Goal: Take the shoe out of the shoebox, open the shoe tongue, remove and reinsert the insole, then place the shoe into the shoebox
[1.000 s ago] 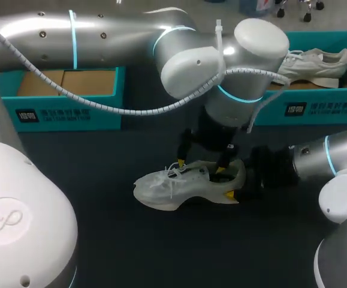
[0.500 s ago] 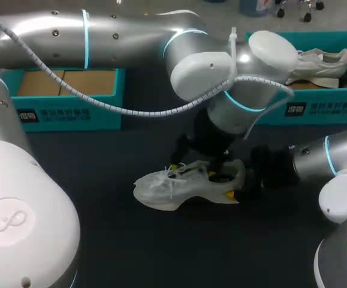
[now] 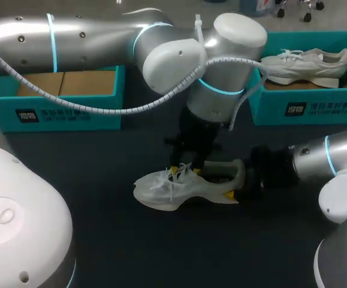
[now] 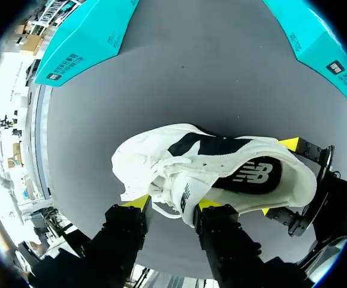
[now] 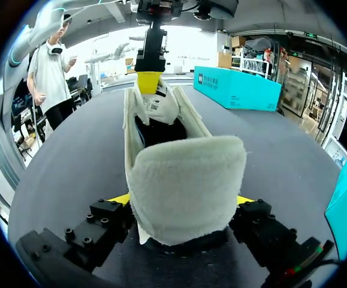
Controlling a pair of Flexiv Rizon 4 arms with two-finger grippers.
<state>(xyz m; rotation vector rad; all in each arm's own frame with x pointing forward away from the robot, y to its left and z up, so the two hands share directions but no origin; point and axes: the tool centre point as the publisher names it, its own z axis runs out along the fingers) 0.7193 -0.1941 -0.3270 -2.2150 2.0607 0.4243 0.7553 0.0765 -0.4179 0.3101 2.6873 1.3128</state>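
Left gripper (image 4: 173,204): still closing on the tongue (image 4: 182,191), one yellow tip either side, at the throat of the shoe (image 3: 161,187). Right gripper (image 5: 184,203): clamped across the heel (image 5: 188,174) from both sides. Found the shoe upright on the table (image 3: 101,240), toe towards the left arm's side, well apart from both boxes.

Read the step as tongue opening, part done. Saw the dark insole (image 4: 248,174) flat inside, not yet lifted.

Next move, as a guess: needed the tongue drawn further forward to widen the mouth, then released, then one fingertip down inside to catch the insole edge. Also needed a firm right-side clamp against drag.

Risks flagged:
- Expected tongue spring-back once dropped.
- Noted loose laces (image 3: 174,177) over the throat, easy to snag.
- Judged little room at the heel, with the right fingers crowding it.

Around: spotted an empty teal shoebox (image 3: 65,111) rear left, a second shoebox (image 3: 293,109) rear right with another shoe (image 3: 308,61) in it. Saw nothing lying between shoe and boxes. Lost a little of the throat in the head view behind the left arm.
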